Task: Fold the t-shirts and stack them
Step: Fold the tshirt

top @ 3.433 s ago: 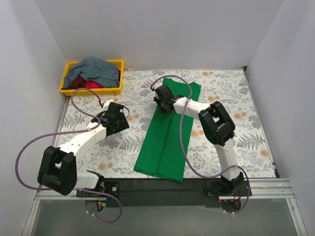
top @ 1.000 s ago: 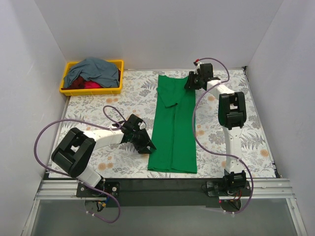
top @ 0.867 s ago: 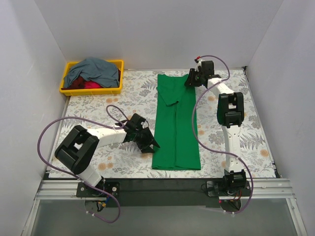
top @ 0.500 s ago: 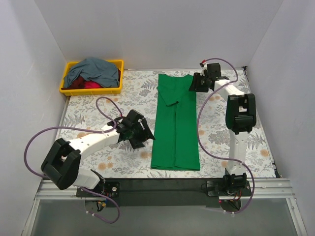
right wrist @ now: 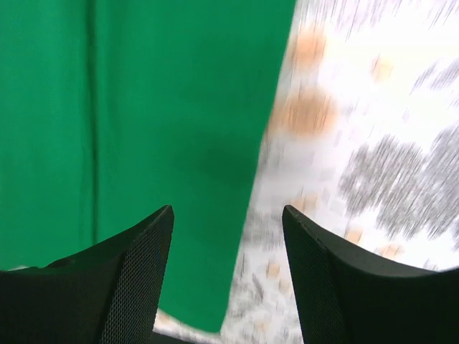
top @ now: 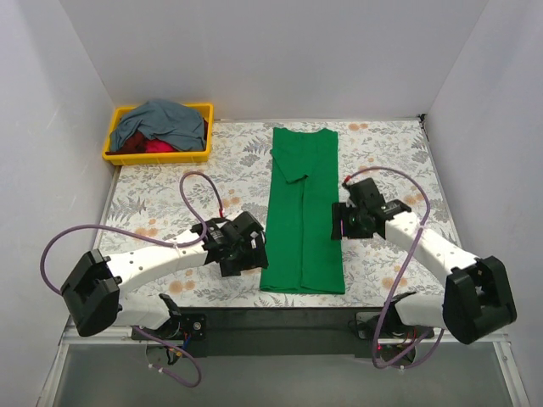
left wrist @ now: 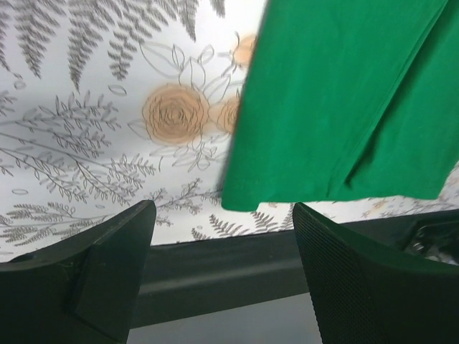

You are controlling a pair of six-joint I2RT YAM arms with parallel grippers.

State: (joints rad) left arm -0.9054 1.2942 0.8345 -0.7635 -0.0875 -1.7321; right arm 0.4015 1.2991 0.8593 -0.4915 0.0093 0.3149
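Observation:
The bright green t-shirt point(top: 303, 212) lies folded lengthwise in a long strip down the middle of the table. Its near left corner shows in the left wrist view point(left wrist: 337, 107), and its right edge shows in the right wrist view point(right wrist: 143, 129). My left gripper point(top: 252, 253) is open and empty, just left of the shirt's near end. My right gripper point(top: 338, 224) is open and empty, at the shirt's right edge. The slate grey-blue t-shirt point(top: 161, 121) lies bunched on the red t-shirt point(top: 154, 146) in the bin.
The yellow plastic bin point(top: 155, 157) stands at the far left corner. The floral tablecloth point(top: 170, 203) covers the table. A black rail point(top: 271, 307) runs along the near edge; it also shows in the left wrist view point(left wrist: 222, 272). White walls close in three sides.
The green shirt was straightened into a strip parallel to the table's sides. My right gripper came back from the shirt's far end to its right edge. My left gripper moved nearer the shirt's near end.

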